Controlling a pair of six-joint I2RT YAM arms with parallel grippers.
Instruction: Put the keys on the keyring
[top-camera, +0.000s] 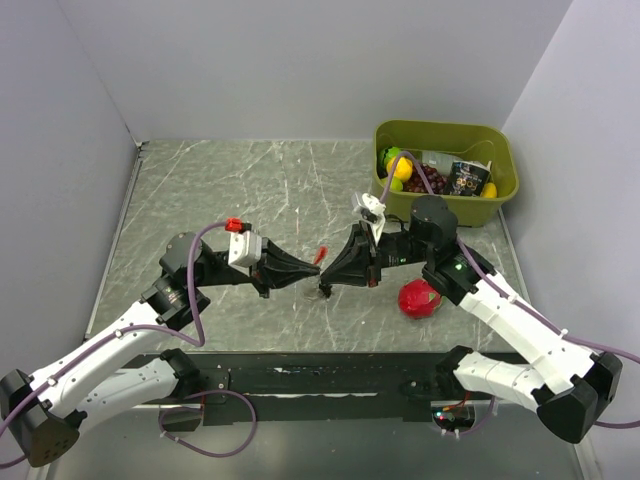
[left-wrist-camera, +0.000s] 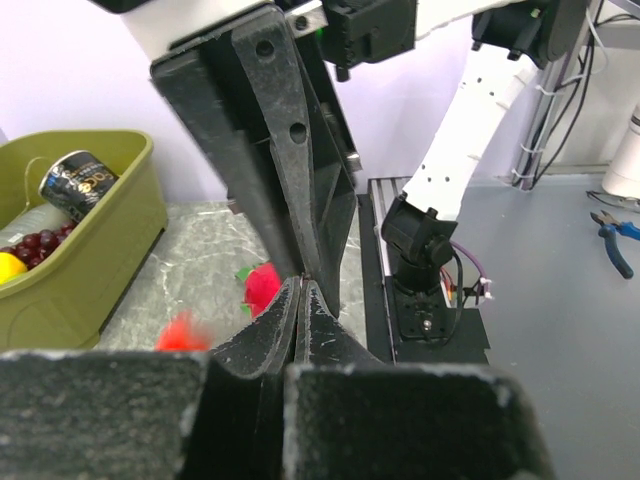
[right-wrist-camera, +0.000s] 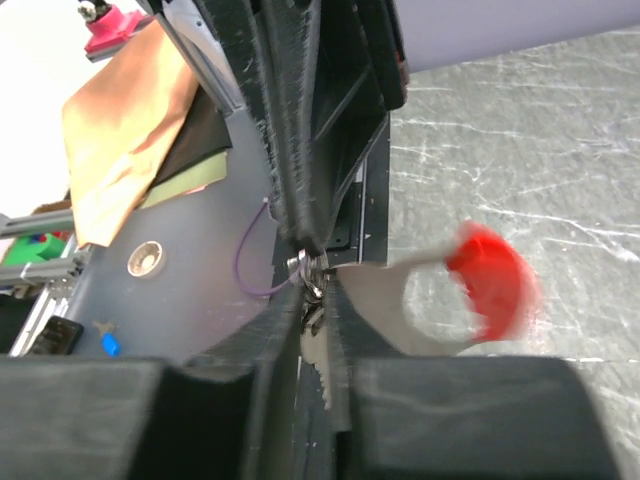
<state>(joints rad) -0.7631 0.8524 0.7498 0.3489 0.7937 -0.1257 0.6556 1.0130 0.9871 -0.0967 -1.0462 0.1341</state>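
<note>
Over table (top-camera: 200, 190), left gripper (top-camera: 303, 272) tip to tip with right gripper (top-camera: 330, 277), keys (top-camera: 321, 256) between (fruit (top-camera: 420, 300) to right; bin (top-camera: 445, 130) behind, far-right corner).

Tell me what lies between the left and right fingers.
The keys: the top view shows their red piece where the tips meet; the right wrist view shows their jagged strip between the right fingers.

Left claw (top-camera: 305, 268) and right claw (top-camera: 328, 272) meet tip to tip mid-table (top-camera: 230, 175), closing the centre lane; red fruit (top-camera: 420, 299) beside the right arm and olive bin (top-camera: 445, 133) in the far right corner block that side; far left open.
</note>
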